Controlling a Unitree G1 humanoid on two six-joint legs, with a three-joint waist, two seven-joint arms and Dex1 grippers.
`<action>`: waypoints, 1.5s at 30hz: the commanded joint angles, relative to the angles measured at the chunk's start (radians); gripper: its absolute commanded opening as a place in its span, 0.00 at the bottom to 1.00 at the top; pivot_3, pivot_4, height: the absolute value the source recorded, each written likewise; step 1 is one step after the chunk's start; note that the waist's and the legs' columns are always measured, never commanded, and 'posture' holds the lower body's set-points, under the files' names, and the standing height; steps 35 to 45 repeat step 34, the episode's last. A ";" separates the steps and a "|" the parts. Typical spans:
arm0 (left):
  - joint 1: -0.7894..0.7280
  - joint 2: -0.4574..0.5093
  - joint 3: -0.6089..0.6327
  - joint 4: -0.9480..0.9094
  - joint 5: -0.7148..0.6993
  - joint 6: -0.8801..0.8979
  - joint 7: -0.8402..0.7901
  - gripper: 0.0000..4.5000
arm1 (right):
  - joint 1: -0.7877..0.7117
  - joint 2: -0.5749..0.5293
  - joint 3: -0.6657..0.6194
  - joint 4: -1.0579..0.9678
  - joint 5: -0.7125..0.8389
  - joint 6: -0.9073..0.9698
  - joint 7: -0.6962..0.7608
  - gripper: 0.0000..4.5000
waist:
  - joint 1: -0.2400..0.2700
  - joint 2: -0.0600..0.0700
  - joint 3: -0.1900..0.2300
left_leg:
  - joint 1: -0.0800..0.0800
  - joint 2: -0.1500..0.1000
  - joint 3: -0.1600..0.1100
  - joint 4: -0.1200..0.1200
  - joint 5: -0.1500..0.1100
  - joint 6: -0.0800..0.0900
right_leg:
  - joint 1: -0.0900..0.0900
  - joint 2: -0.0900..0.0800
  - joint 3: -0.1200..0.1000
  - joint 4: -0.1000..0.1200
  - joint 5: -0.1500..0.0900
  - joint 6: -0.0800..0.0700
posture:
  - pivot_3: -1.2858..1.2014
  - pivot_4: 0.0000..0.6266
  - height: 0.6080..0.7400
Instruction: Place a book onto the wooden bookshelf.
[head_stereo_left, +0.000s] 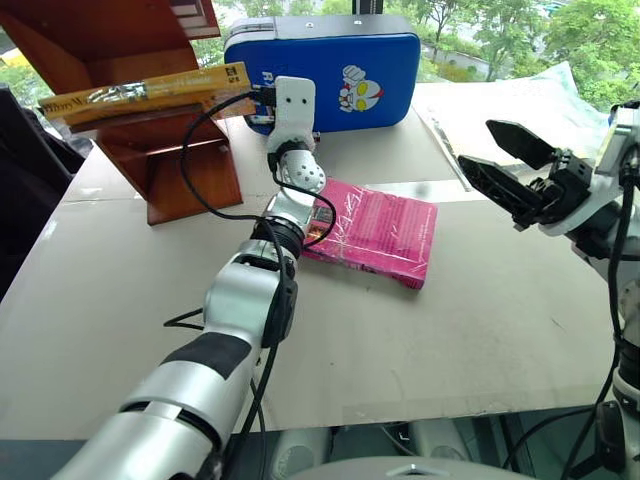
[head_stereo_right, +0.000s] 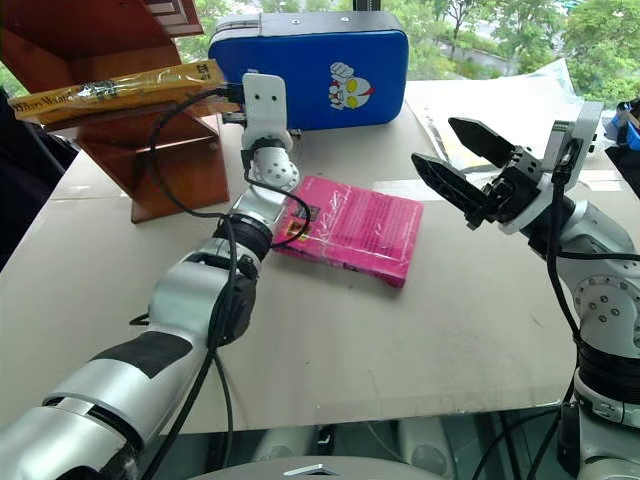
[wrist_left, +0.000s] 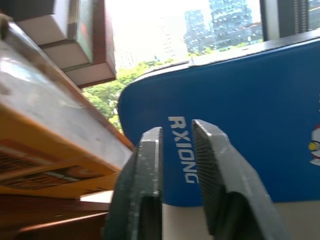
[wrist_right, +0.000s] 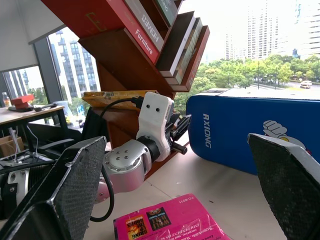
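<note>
Book (head_stereo_left: 150, 93) flat on wooden bookshelf (head_stereo_left: 150, 150), long axis sideways.
Blue case (wrist_left: 240, 130) reads "RXIONG". L gripper (wrist_left: 175, 150) jaws narrow, empty; R gripper (head_stereo_right: 455, 150) jaws wide.

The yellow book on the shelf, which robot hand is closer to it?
Left. The left end effector sits right beside the book on the wooden bookshelf; the right end effector hangs far across the table.

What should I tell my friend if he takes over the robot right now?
Left gripper: a narrow gap between its fingers, holding nothing, beside the book.
Right gripper: wide open, empty, raised over the table.
The book lies flat on a shelf of the wooden bookshelf, one end sticking out.
Done: book placed.
Left: probably just pull the left arm away.
</note>
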 joint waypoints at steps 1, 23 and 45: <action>0.020 0.000 -0.011 -0.058 -0.013 -0.026 -0.094 0.72 | -0.008 -0.011 -0.013 -0.012 -0.006 -0.011 0.004 1.00 | -0.002 0.000 0.000 | 0.000 0.000 0.000 0.000 0.000 0.000 | 0.000 0.000 0.000 0.000 0.000 0.000 | 0.52 0.24 1.00; 1.577 0.442 0.275 -1.932 -0.879 0.893 -1.041 0.99 | 0.607 -0.066 -0.057 0.169 -0.420 -0.343 0.242 1.00 | -0.010 0.004 -0.007 | 0.008 0.008 0.003 0.001 -0.001 0.001 | 0.006 -0.008 0.004 -0.002 -0.005 -0.001 | 0.52 0.24 1.00; 1.618 0.363 0.118 -1.806 -0.616 0.706 -0.994 0.99 | 0.637 -0.038 0.014 0.274 -0.549 -0.506 0.283 1.00 | -0.002 0.006 -0.008 | 0.008 0.008 0.004 0.001 -0.001 0.002 | 0.006 -0.002 0.003 -0.001 -0.006 0.000 | 0.52 0.24 1.00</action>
